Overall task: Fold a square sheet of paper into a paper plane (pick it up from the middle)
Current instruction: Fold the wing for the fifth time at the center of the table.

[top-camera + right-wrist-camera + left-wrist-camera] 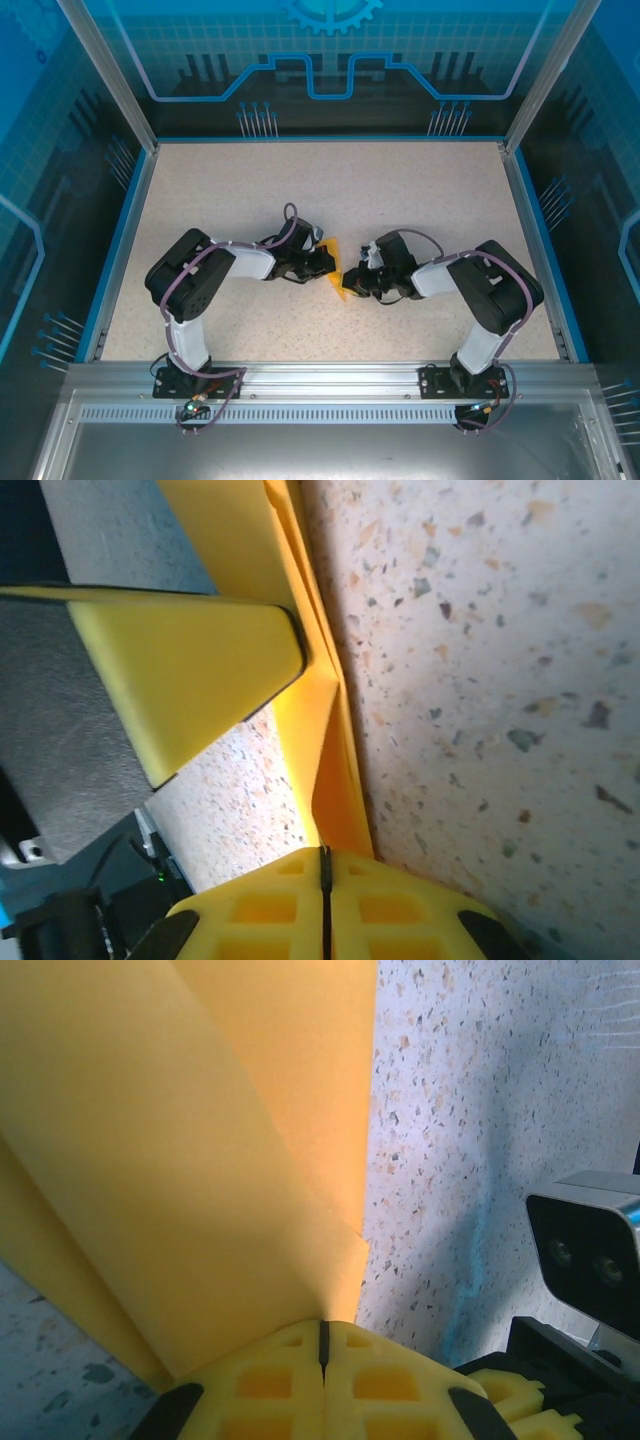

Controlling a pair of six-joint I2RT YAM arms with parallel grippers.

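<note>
The orange-yellow sheet of paper [338,268] stands folded between both grippers at the middle of the table. In the left wrist view the sheet of paper [180,1160] spreads wide in two layers, and my left gripper [323,1325] is shut on its lower corner. My right gripper [325,852] is shut on a narrow creased end of the paper [335,770], just above the tabletop. A yellow finger [190,670] of the left gripper presses the same sheet higher up. From above, the left gripper [328,262] and right gripper [352,280] almost touch. Whether this is the paper plane I cannot tell.
The speckled table [400,190] has a blue rim [118,240] and metal frame posts at the sides. The right arm's wrist camera housing [585,1245] sits close to my left gripper. Both arms bend inward over the table's near half.
</note>
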